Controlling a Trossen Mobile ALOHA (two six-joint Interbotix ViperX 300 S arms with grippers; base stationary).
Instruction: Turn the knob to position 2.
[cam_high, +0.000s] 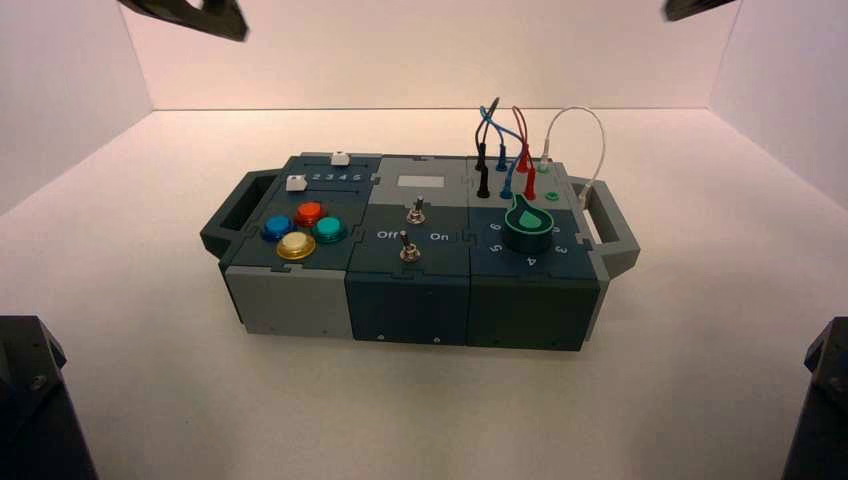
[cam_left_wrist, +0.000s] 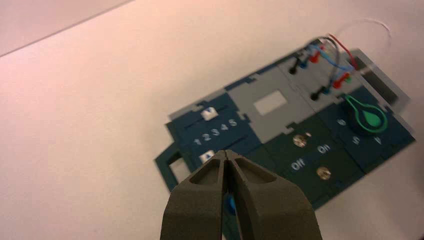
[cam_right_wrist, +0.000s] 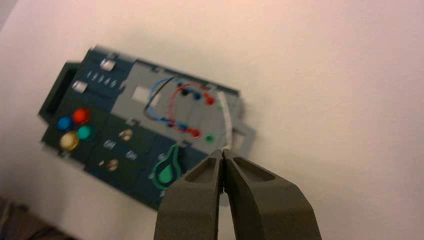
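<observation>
The knob (cam_high: 527, 225) sits on the box's right section, dark-sided with a green teardrop top whose tip points to the back left. White digits curve round it. Position 2 (cam_high: 557, 229) is a small mark just right of the knob, beyond the 3. My left gripper (cam_high: 190, 15) hangs high above the table's back left, far from the box. My right gripper (cam_high: 700, 8) hangs high at the back right. The left wrist view shows the left gripper (cam_left_wrist: 227, 152) shut and empty, the knob (cam_left_wrist: 371, 119) far off. My right gripper (cam_right_wrist: 223, 151) is shut and empty, away from the knob (cam_right_wrist: 167, 172).
The box (cam_high: 410, 300) stands mid-table with a handle (cam_high: 610, 225) at each end. Several coloured push buttons (cam_high: 300, 230) fill its left section, with two white sliders (cam_high: 318, 170) behind them. Two toggle switches (cam_high: 410, 232) sit in the middle. Plugged wires (cam_high: 520, 150) rise behind the knob.
</observation>
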